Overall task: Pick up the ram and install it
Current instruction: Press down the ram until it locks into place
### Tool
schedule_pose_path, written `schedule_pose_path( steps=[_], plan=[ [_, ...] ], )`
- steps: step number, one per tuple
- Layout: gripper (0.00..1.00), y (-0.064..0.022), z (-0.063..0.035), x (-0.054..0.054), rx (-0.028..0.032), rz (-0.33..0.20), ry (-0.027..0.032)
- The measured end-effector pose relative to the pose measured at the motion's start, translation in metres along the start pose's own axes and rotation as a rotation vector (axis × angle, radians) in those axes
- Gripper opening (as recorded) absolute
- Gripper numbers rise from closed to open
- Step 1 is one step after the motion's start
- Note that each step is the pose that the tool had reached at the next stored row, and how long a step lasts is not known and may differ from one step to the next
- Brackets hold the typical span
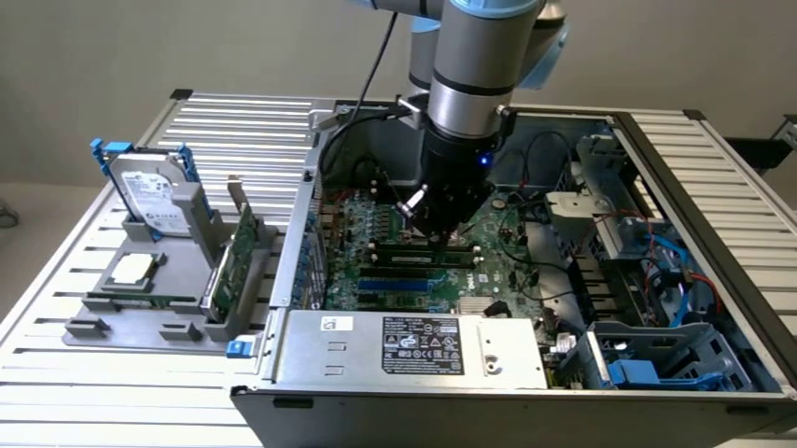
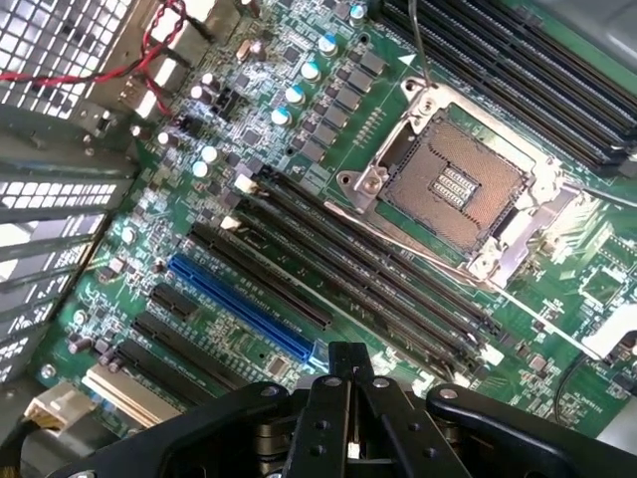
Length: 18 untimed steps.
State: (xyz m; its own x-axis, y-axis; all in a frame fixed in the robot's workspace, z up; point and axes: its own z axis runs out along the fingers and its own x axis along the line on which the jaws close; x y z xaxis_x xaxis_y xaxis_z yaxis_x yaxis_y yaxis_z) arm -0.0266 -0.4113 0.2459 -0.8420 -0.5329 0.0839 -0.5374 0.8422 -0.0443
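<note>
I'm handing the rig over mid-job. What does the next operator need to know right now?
Gripper: shut, nothing seen between the fingers, low inside the open case, over the motherboard near the memory slots.
Ram: looks to lie in the grey holder at the exterior view's left, outside the case.
Done: nothing visible; the slots look empty.
Left: pick up the ram and seat it.

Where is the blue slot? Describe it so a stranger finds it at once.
Look inside the open computer case, at the green motherboard. Among its parallel long slots lies the blue slot. Its neighbours are all black; it alone is blue.
</note>
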Motion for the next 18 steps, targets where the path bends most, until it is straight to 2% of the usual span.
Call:
schedule_pose_path(
  steps=[12, 15, 18],
  plan=[
    [0.11, 0.0000, -0.0015, 0.0001, -0.0148, 0.181, 0.0075],
    [0.11, 0.0000, -0.0015, 0.0001, -0.0169, 0.224, 0.0062],
    [0.11, 0.0000, -0.0014, 0.0001, -0.0167, 0.261, 0.0008]
  ],
)
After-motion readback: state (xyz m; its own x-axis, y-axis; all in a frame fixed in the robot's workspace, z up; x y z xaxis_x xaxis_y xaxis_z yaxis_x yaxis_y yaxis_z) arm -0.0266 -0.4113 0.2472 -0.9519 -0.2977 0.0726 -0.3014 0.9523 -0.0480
